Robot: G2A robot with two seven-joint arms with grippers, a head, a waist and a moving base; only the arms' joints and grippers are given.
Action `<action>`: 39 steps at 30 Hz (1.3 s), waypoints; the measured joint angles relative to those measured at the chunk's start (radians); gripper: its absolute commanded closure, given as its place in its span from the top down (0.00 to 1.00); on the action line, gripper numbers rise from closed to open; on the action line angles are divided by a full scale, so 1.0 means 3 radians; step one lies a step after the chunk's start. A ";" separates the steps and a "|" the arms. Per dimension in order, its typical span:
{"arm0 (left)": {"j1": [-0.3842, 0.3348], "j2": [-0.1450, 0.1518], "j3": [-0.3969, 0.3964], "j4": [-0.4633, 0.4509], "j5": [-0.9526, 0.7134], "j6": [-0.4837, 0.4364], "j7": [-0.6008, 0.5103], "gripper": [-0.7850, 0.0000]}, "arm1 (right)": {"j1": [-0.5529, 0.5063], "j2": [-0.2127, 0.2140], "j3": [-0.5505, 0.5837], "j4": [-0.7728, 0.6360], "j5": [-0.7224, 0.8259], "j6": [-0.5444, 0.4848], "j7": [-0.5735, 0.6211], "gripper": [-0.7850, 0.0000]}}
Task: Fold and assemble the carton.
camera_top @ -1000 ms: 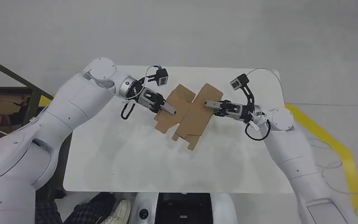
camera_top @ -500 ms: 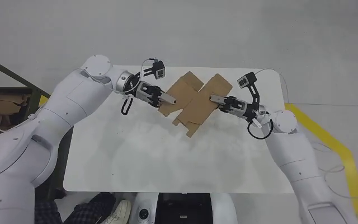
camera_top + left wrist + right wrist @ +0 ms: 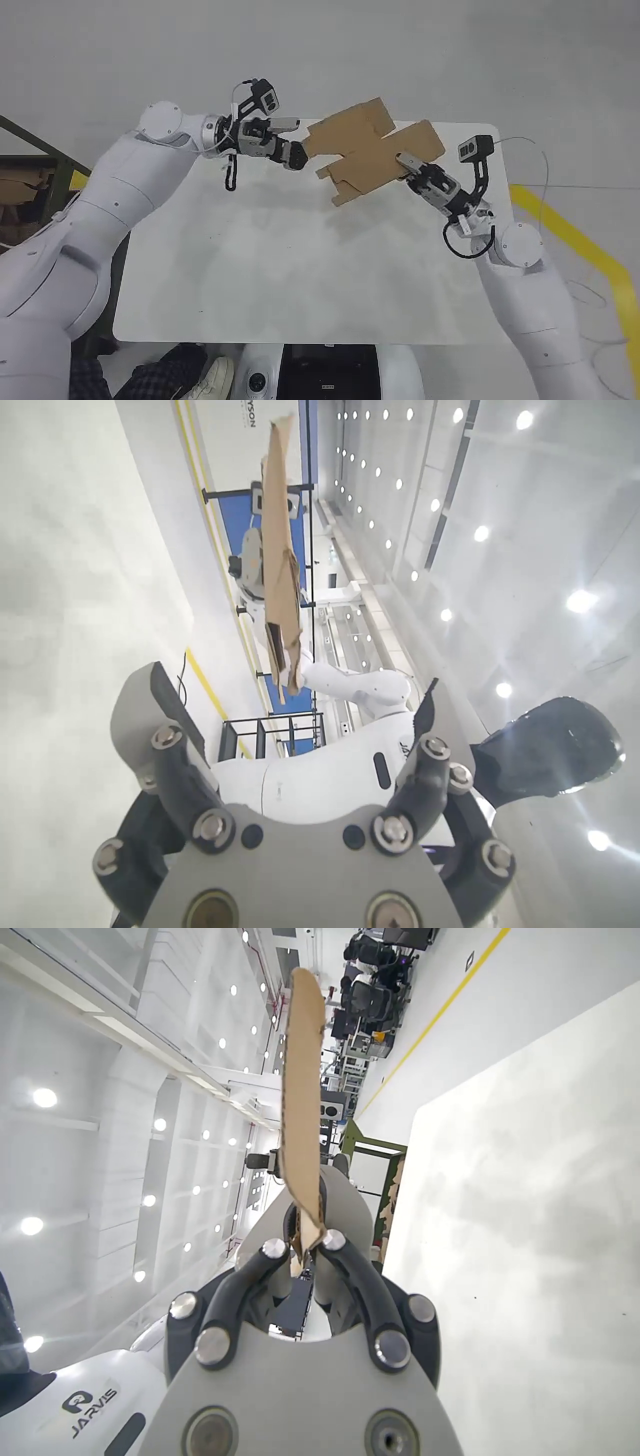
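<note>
- Okay, I see the right tool (image 3: 306, 1248) pinching one edge of the flat carton (image 3: 372, 150), holding it clear of the surface (image 3: 300, 280) (edge-on in both wrist views).
- That carton hangs over the surface's far edge, between the two arms.
- On the other side the left tool (image 3: 291, 677) is spread wide, just beside the carton's other end; I can't tell whether it touches.

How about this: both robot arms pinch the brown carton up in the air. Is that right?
Not quite. Only the right fingers pinch the brown carton up in the air; the right wrist view shows it. The left fingers are open and empty in the left wrist view.
</note>
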 measured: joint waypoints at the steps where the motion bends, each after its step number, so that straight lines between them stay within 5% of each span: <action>1: 0.0020 -0.0010 -0.0014 -0.0027 0.0038 0.0003 0.0083 1.00 | -0.0046 0.0000 -0.0008 -0.0083 -0.0050 0.0032 -0.0066 0.00; 11: 0.0181 -0.0057 -0.0213 -0.0192 0.0240 -0.0062 0.0591 1.00 | -0.0272 -0.0026 -0.0085 -0.0425 -0.0283 0.0196 -0.0586 0.00; 15: 0.0236 -0.0060 -0.0285 -0.0245 0.0350 -0.0029 0.0659 0.70 | -0.0304 -0.0033 -0.0088 -0.0458 -0.0341 0.0236 -0.0702 0.00; 21: 0.0312 -0.0063 -0.0401 -0.0321 0.0473 0.0027 0.0689 0.47 | -0.0337 -0.0042 -0.0084 -0.0498 -0.0461 0.0253 -0.0836 0.00; 30: 0.0369 -0.0092 -0.0525 -0.0385 0.0661 0.0152 0.0701 0.40 | -0.0344 -0.0053 -0.0099 -0.0523 -0.0538 0.0275 -0.0842 0.00; 39: 0.0405 -0.0147 -0.0624 -0.0383 0.0780 0.0213 0.0719 0.22 | -0.0367 -0.0063 -0.0098 -0.0573 -0.0589 0.0266 -0.0872 0.00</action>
